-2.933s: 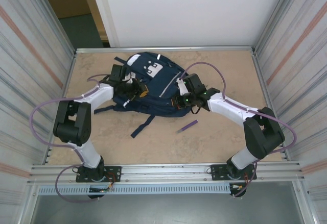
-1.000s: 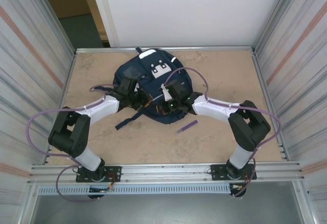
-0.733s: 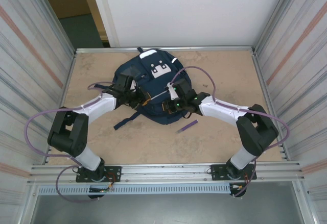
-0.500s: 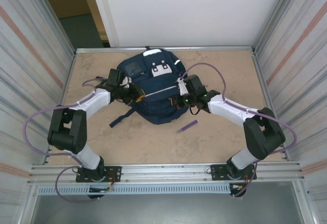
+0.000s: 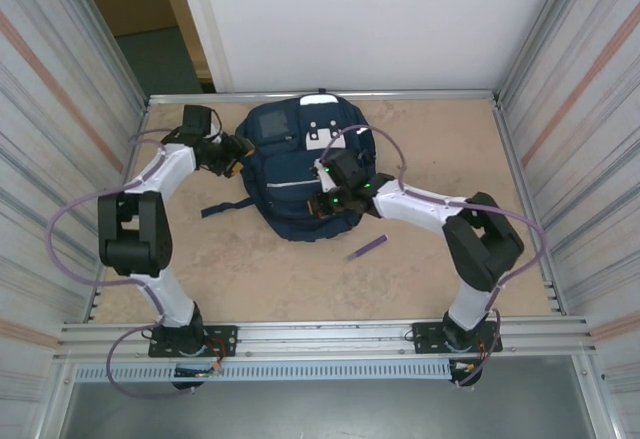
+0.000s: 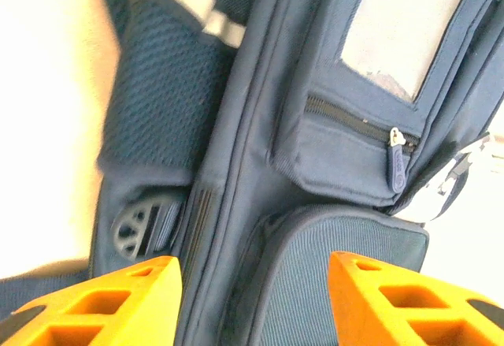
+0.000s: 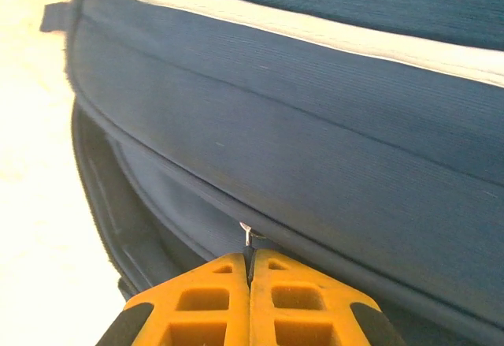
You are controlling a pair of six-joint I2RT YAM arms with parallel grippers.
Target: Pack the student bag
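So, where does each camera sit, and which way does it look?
Top external: above and behind the arm bases, looking down on the table; the left arm, the right arm, the bag and a purple pen show.
Left wrist: on the left arm, facing the bag's zipped pocket; the left gripper shows, open, orange fingers apart.
Right wrist: on the right arm, close against the bag's edge; the right gripper shows, shut, a small metal bit at its tips.
Shared: all three see the bag.
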